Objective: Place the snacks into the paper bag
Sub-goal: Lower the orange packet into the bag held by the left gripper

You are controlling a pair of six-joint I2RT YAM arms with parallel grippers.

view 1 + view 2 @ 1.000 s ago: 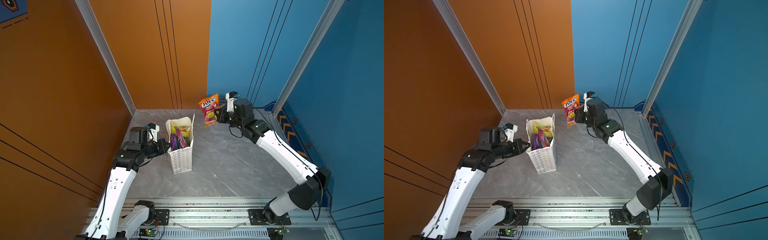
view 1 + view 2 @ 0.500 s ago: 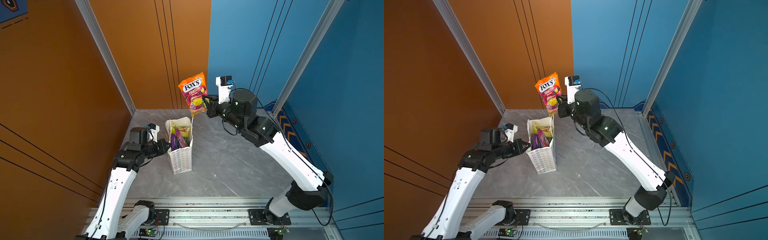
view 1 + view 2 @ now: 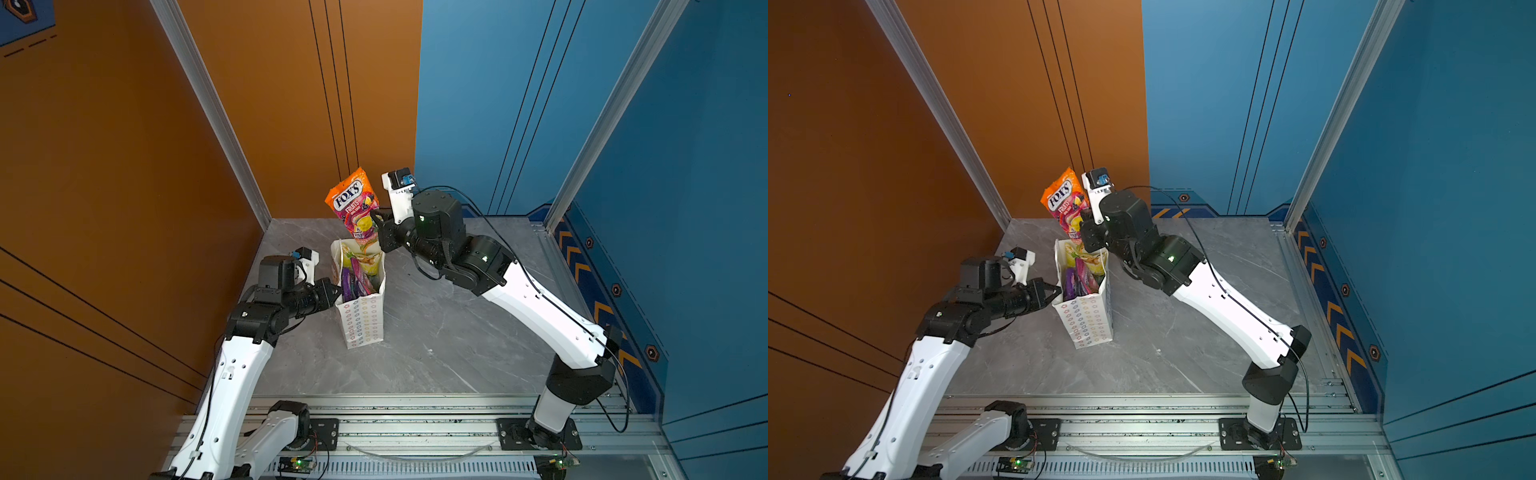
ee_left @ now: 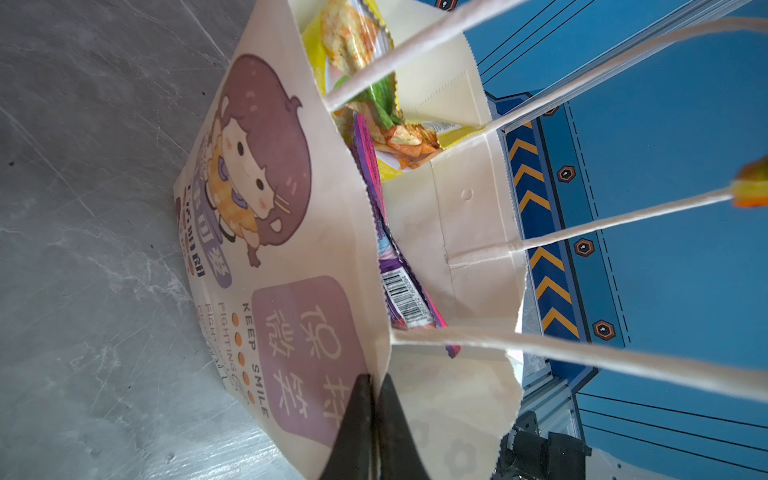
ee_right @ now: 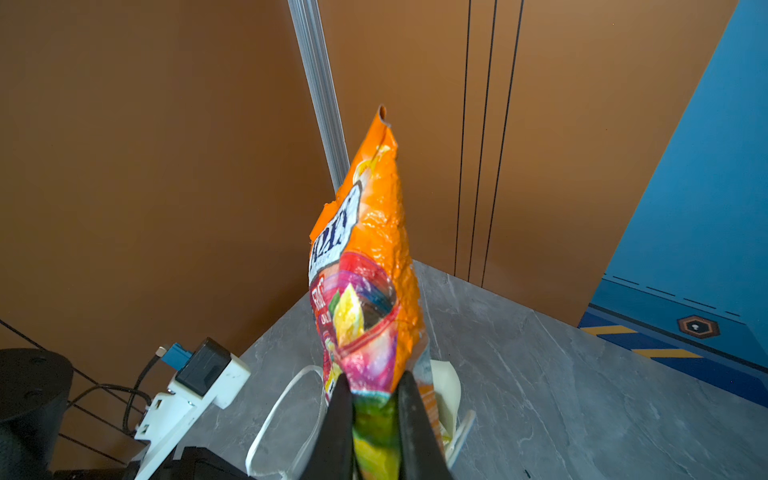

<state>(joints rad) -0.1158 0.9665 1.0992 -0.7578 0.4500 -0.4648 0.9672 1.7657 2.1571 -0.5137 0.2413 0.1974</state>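
The paper bag [image 3: 360,320] stands upright on the grey worktop [image 3: 436,349], mouth open, between the two arms in both top views. Its side panel carries small coloured flower outlines; the left wrist view shows the cartoon girl [image 4: 257,166] printed on the front panel.

Left tool [image 3: 335,289]: jaws closed narrow on the bag's top rim. In the left wrist view the two black fingers [image 4: 361,424] pinch the edge of the front panel at one corner of the mouth. The white cord handles [image 4: 582,353] extend from the rim, away from the bag.

Contents visible inside the bag: a purple packet [image 4: 399,299] with a barcode, standing on edge against the front panel, and a yellow packet [image 4: 361,62] with pictured snacks toward the far end.

Right tool [image 5: 376,411]: jaws clamped on the side edge of the orange FOX'S packet [image 3: 355,203]. The packet hangs upright in front of the tool, tilted slightly, orange end uppermost. In both top views it hangs above the far end of the bag's mouth, its lower end clear above the rim.
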